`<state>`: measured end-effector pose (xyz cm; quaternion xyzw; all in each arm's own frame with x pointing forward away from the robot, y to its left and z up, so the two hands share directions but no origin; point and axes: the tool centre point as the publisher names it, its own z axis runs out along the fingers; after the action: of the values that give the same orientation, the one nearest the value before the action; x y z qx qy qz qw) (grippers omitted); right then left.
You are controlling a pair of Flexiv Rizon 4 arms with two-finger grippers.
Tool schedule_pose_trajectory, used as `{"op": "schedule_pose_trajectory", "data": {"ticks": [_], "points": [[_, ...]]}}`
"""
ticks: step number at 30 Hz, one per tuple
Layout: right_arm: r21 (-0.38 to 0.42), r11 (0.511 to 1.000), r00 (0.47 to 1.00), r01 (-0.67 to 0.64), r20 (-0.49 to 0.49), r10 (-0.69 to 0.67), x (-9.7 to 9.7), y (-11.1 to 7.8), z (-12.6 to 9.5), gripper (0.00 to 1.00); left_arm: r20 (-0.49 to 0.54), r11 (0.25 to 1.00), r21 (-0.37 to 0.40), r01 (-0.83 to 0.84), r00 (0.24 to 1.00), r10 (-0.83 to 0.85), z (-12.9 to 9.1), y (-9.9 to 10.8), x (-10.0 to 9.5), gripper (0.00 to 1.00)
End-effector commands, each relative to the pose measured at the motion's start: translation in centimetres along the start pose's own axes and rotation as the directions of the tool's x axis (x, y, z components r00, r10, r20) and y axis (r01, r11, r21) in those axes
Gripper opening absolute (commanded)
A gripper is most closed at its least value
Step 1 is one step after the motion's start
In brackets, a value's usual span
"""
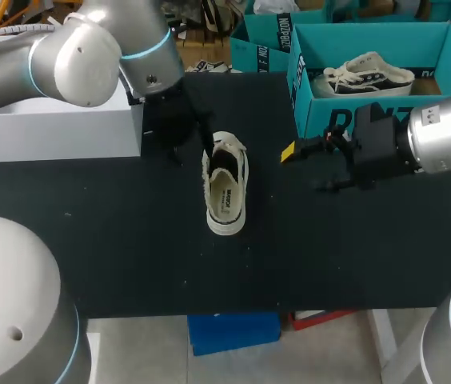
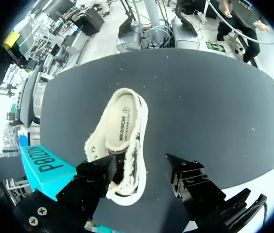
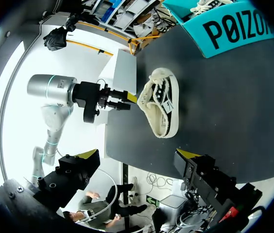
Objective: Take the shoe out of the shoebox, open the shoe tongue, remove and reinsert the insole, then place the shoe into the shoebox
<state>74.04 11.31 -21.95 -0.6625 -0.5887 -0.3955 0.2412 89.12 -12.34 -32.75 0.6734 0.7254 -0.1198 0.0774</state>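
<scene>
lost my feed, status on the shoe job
Left gripper open over one end of the shoe. Right gripper open, beside the shoebox. Shoe on the table, outside the shoebox, insole in. Nothing in the way.

The shoe (image 1: 227, 186) lay near the middle of the tabletop (image 1: 129, 256), its length running from back to front. The left arm (image 1: 81, 48) came in from the back left corner. Its jaws stood spread at the shoe's back left edge, with one finger over it and the other off to its left. A box (image 1: 57, 132) sat at the tabletop's back left, to the left of those jaws. The shoebox (image 1: 321, 112) stood at the back right, well apart from the shoe, with a second shoe (image 1: 367, 74) inside it. The right arm (image 1: 441, 140) reached in from the right, in front of the shoebox. Its jaws, spread wide, were to the right of the shoe and apart from it.
</scene>
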Motion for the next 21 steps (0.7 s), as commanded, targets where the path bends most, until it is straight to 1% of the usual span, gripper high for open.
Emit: {"op": "schedule_pose_trajectory", "data": {"ticks": [1,8,13,21], "points": [[0.0,1.0,1.0,0.0,0.0,0.0,0.0,0.0,0.1,1.0,-0.018,1.0,-0.009,-0.01,1.0,0.01,1.5,0.2,-0.3,0.62],[0.0,1.0,1.0,0.0,0.0,0.0,0.0,0.0,0.1,1.0,-0.042,0.999,-0.012,-0.031,0.999,0.03,3.3,0.6,0.1,0.57],[0.0,1.0,1.0,0.0,0.0,0.0,0.0,0.0,0.1,1.0,-0.052,0.999,-0.017,-0.045,0.998,0.044,4.4,1.0,0.4,0.51],[0.0,1.0,1.0,0.0,0.0,0.0,0.0,0.0,0.1,1.0,-0.063,0.998,-0.019,-0.066,0.996,0.065,5.8,1.5,0.8,0.49]]}}
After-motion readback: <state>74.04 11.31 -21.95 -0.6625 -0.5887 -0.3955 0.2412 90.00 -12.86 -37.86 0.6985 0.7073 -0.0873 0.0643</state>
